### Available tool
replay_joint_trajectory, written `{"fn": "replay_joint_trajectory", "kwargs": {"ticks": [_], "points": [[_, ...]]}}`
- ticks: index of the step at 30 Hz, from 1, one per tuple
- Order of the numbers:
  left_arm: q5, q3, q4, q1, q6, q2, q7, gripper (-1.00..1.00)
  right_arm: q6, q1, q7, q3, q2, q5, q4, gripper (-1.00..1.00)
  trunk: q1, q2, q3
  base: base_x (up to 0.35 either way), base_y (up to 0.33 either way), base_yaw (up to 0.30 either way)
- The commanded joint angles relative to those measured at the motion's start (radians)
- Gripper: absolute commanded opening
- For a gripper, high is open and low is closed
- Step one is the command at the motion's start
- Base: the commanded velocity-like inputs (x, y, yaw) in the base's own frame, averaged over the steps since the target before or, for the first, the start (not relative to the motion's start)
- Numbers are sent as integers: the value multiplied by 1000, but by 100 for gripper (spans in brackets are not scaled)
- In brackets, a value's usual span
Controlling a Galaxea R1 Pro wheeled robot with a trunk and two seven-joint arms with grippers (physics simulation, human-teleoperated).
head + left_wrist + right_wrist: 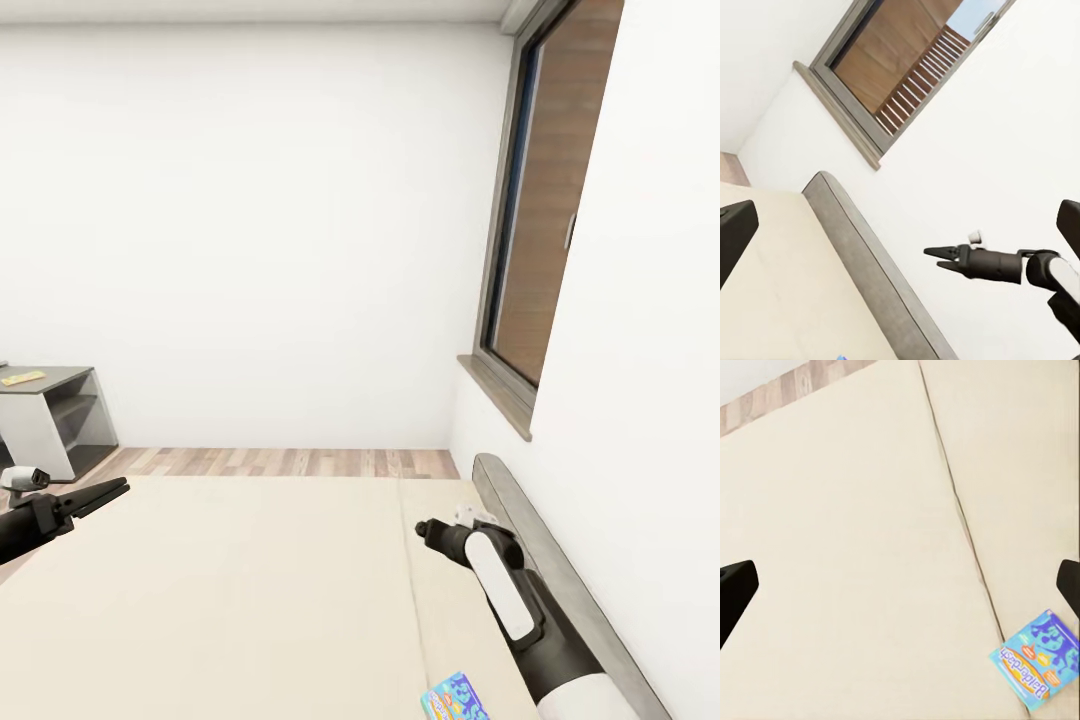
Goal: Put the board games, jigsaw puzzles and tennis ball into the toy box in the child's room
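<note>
The bed lies along the right-hand wall under the window, a board game flat on it near its headboard, floor beyond the bed, and the bench's side unit far left.

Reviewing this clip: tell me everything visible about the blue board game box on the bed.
The flat blue rectangular board game box has a colourful printed lid with blue lettering, darker blue shapes, small orange marks and a pale green border. It looks like printed cardboard. It lies flat, lid up, on the plain beige mattress, across the seam between the two mattress sections and skewed to it. In the head view it sits at the bottom edge, partly cut off. Nothing else touches it.
</note>
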Motion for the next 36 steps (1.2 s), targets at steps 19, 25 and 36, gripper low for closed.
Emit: {"fn": "replay_joint_trajectory", "kwargs": {"ticks": [19,25,36], "points": [[-1,-156,-3,-12,29,-70,-5,100,-5,-13,-36,0,-17,-1,29,100,0,-1,-7,0,0,0],[-8,-272,3,-17,30,-123,-5,100,-2,-15,-39,0,-17,1,38,100,0,-1,-16,0,0,0],[-3,-183,4,-17,24,-110,-5,100,1,-17,-41,0,-20,2,49,100,0,-1,-35,0,0,0]]}}
